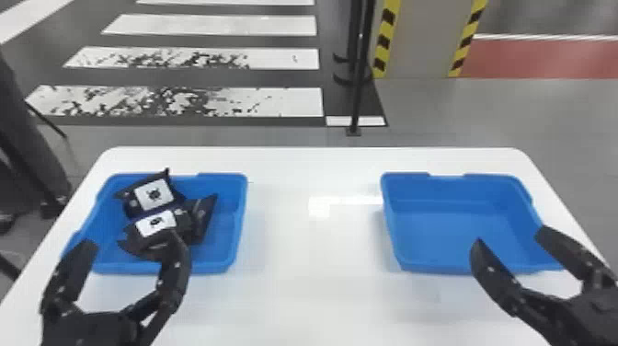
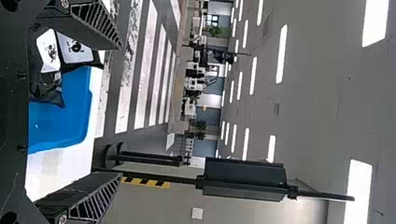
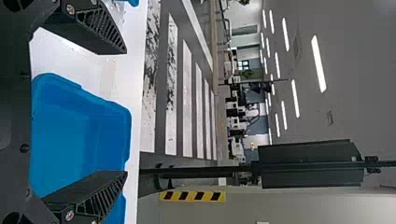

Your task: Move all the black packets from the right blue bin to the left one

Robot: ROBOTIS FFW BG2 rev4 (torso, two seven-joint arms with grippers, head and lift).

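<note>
Black left pincer (image 1: 132, 240), jaws well apart

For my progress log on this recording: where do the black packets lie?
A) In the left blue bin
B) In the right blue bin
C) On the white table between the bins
A: the black packets lie together in the left blue bin.

Head view: black packets (image 1: 202, 216) overlap, partly hiding one another; perhaps three, count uncertain. Marks on white labels (image 1: 143, 192) too blurred to make out. Left gripper (image 1: 132, 238) obscures part of left blue bin (image 1: 233, 221); right gripper (image 1: 510, 235) obscures right blue bin's (image 1: 450, 230) near corner. Bottom edge crops both arms.
</note>
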